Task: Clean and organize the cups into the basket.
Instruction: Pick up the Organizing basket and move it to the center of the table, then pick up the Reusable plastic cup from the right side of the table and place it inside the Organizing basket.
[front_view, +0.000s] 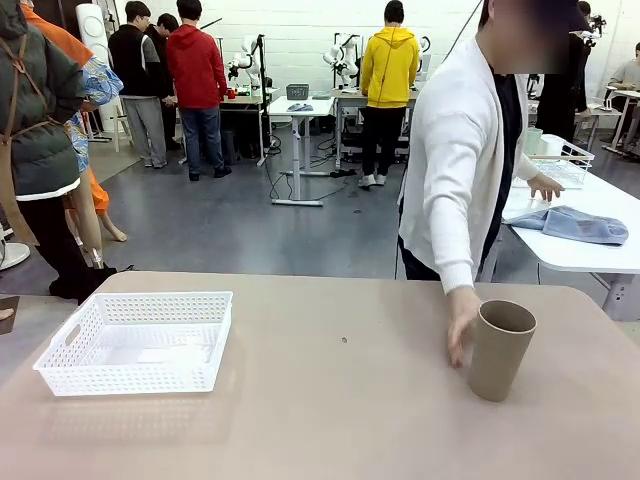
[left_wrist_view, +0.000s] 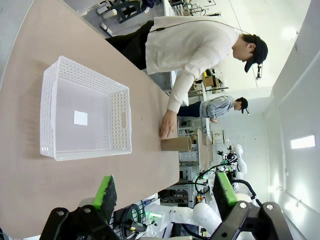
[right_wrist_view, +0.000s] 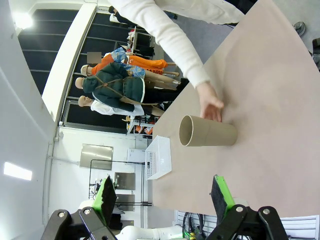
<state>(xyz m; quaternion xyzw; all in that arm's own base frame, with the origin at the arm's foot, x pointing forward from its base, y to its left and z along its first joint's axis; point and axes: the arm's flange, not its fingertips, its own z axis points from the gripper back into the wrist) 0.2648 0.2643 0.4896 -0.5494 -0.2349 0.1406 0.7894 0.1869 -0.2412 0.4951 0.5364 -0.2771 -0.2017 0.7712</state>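
A tan-brown cup (front_view: 500, 349) stands upright on the right side of the beige table (front_view: 330, 400), with the person's hand (front_view: 461, 325) at its left side. The same cup (left_wrist_view: 176, 144) shows in the left wrist view, and in the right wrist view the cup (right_wrist_view: 207, 131) has the hand (right_wrist_view: 210, 103) beside it. The white perforated basket (front_view: 138, 340) sits empty at the table's left; the basket (left_wrist_view: 85, 115) also lies ahead of my left gripper. My left gripper (left_wrist_view: 167, 192) is open, well above the table. My right gripper (right_wrist_view: 164, 195) is open too, apart from the cup.
The person in a white jacket (front_view: 455, 140) leans in from the far right side. Behind, another white table (front_view: 580, 225) carries a blue cloth (front_view: 575, 224) and a wire rack (front_view: 565, 165). Bare tabletop lies between basket and cup.
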